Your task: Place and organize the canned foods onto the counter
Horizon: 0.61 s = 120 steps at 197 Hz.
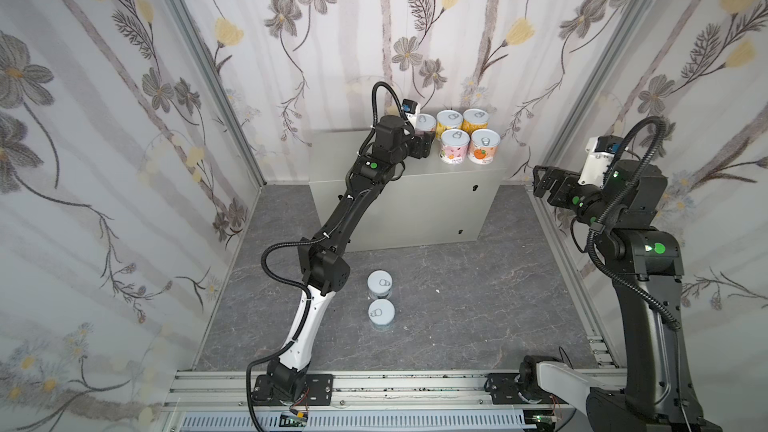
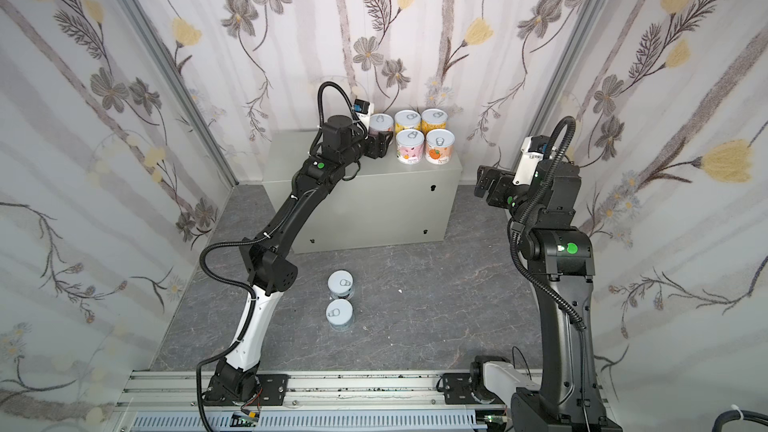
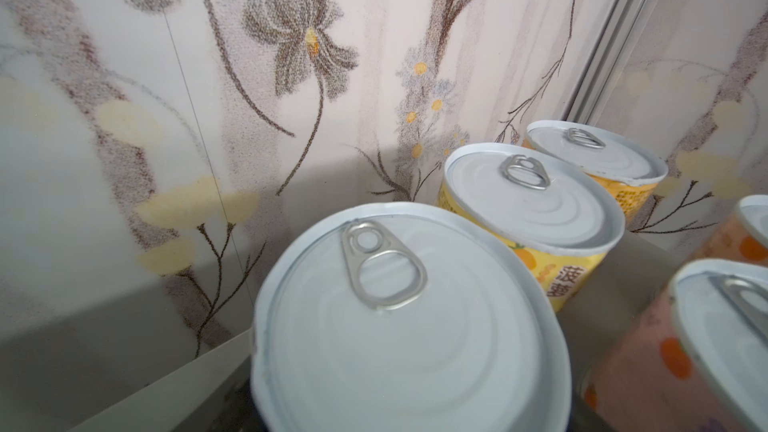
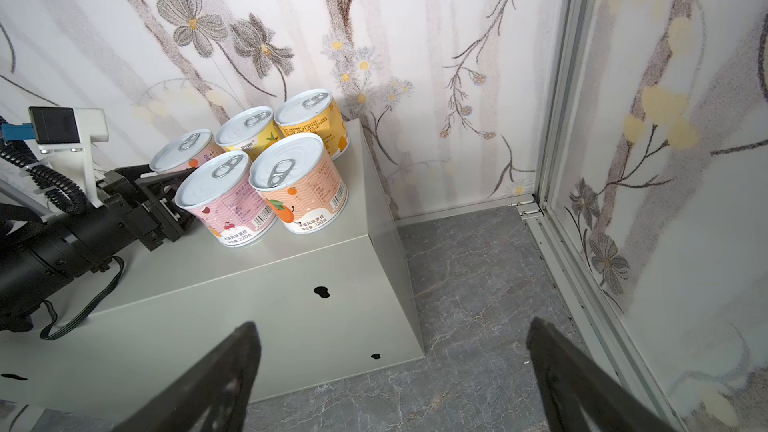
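Observation:
Five canned foods stand clustered at the back right of the counter (image 1: 399,201) (image 4: 208,284). At the back left of that cluster my left gripper (image 1: 424,135) (image 2: 380,137) is shut on a pink tin (image 1: 424,121) (image 4: 180,150), whose pale lid (image 3: 395,326) fills the left wrist view. Beside it stand a yellow tin (image 1: 450,119) (image 3: 532,205), an orange-yellow tin (image 1: 475,117), a pink tin (image 1: 455,141) and an orange tin (image 1: 483,143). Two more tins (image 1: 380,283) (image 1: 380,313) stand on the floor. My right gripper (image 1: 538,178) (image 4: 390,330) hangs open and empty to the right of the counter.
The dark marbled floor (image 1: 457,305) lies in front of the counter. Flower-patterned walls close in at the back and both sides. An aluminium rail (image 1: 374,388) carrying both arm bases runs along the front. The counter's left half (image 1: 336,151) is bare.

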Tool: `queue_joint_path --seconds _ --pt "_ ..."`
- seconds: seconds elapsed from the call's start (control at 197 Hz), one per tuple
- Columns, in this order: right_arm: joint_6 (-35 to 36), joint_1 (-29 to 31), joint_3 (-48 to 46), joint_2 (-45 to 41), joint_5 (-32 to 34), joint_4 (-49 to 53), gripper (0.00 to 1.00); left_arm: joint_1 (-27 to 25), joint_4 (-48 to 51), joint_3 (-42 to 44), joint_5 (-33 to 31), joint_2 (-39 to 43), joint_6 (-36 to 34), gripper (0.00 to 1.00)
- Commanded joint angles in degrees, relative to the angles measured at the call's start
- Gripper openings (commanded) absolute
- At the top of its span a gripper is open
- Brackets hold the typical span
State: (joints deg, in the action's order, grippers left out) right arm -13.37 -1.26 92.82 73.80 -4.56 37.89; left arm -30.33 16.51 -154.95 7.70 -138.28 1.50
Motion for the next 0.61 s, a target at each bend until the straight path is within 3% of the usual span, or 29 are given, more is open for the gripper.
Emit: queue_joint_path --seconds 0.0,0.604 --pt "0.6 -0.1 0.0 0.1 0.3 -2.0 1.0 0.1 -2.4 -0.9 0.0 -0.7 0.2 0.78" --pt "0.4 -0.4 0.7 1.2 -0.3 -2.3 1.0 0.4 -0.6 -0.8 0.0 -0.3 -0.6 0.85"
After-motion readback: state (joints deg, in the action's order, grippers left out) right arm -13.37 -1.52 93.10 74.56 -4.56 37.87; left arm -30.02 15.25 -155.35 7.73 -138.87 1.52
